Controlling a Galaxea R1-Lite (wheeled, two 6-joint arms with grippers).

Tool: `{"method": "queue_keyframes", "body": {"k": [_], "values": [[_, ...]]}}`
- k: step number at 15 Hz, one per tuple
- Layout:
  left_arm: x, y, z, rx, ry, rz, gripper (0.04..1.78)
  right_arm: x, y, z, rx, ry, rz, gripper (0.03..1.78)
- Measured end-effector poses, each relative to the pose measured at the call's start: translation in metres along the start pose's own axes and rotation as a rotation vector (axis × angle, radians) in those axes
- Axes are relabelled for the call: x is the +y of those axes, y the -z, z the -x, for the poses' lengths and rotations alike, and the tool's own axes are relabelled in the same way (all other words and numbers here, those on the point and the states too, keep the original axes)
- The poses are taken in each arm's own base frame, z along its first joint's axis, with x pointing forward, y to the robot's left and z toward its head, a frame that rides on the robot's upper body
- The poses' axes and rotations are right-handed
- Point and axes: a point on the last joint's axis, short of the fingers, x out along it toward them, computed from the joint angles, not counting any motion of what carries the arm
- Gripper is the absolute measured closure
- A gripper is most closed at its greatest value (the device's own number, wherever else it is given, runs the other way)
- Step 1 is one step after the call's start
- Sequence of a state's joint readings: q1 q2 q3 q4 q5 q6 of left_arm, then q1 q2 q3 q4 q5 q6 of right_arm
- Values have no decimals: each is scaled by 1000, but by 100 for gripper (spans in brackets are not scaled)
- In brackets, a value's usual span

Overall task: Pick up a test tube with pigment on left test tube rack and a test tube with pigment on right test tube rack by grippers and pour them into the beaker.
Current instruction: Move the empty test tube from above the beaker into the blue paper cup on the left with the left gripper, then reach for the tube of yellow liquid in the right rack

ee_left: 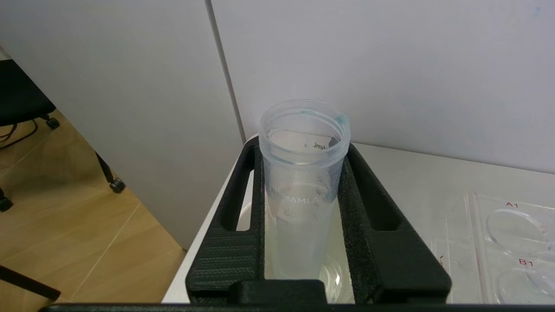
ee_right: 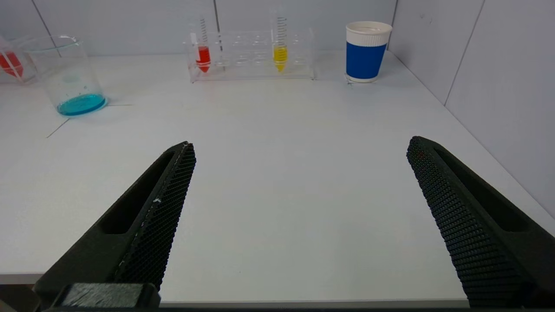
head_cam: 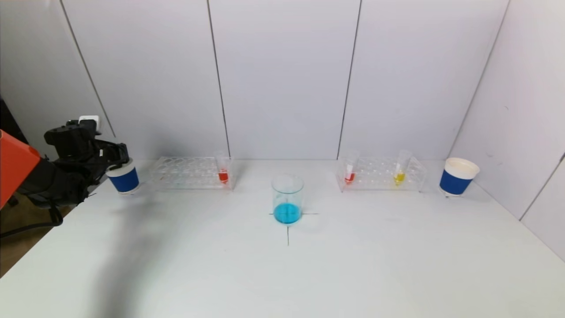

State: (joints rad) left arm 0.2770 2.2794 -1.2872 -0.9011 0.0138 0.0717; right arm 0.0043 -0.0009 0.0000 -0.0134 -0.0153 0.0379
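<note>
My left gripper [head_cam: 117, 161] hangs over the blue paper cup [head_cam: 124, 179] at the table's far left. Its jaws are shut on an empty clear test tube [ee_left: 303, 173], whose lower end points down into the cup. The left rack [head_cam: 190, 173] holds one tube of red pigment [head_cam: 223, 171]. In the right rack [head_cam: 382, 176] stand a red tube [head_cam: 350, 171] and a yellow tube [head_cam: 400, 170]. The beaker [head_cam: 287, 199], with blue liquid at its bottom, sits at the table's centre. My right gripper [ee_right: 301, 143] is open over bare table near the front edge, out of the head view.
A second blue paper cup [head_cam: 457, 176] stands at the far right, beside the right rack. White wall panels close the back and right side. The table's left edge drops to a wooden floor [ee_left: 65, 225].
</note>
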Motion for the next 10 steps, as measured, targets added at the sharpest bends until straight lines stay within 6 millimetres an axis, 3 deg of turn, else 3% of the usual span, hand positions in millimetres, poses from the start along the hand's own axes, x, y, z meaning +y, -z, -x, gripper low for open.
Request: {"method": "queue_keyframes", "body": {"k": [2, 6, 10], "values": [[0, 0, 2, 5, 3, 0, 105, 0, 0, 0, 0, 0, 0, 4], [1, -3, 5, 0, 6, 0, 42, 0, 0, 0, 0, 1, 0, 4], [2, -7, 7, -6, 5, 0, 8, 0, 0, 0, 0, 1, 0, 4]]}}
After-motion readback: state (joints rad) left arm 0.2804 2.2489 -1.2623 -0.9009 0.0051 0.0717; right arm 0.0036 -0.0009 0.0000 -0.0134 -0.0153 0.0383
